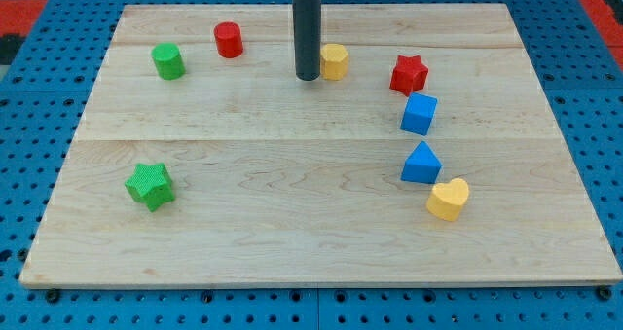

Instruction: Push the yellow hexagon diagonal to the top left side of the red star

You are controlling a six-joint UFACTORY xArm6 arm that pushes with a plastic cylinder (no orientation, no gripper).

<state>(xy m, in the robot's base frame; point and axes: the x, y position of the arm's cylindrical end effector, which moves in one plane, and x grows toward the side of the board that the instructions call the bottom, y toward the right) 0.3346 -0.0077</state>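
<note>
The yellow hexagon [335,61] sits near the view's top centre on the wooden board [292,223]. The red star [409,74] lies to its right, slightly lower. My tip [308,77] stands right beside the hexagon's left side, touching or nearly touching it. The rod rises straight up out of the view's top.
A red cylinder [229,40] and a green cylinder sit at the top left. A green star [150,186] lies at the lower left. A blue cube [420,114], a blue triangle [421,164] and a yellow heart [449,199] line up below the red star.
</note>
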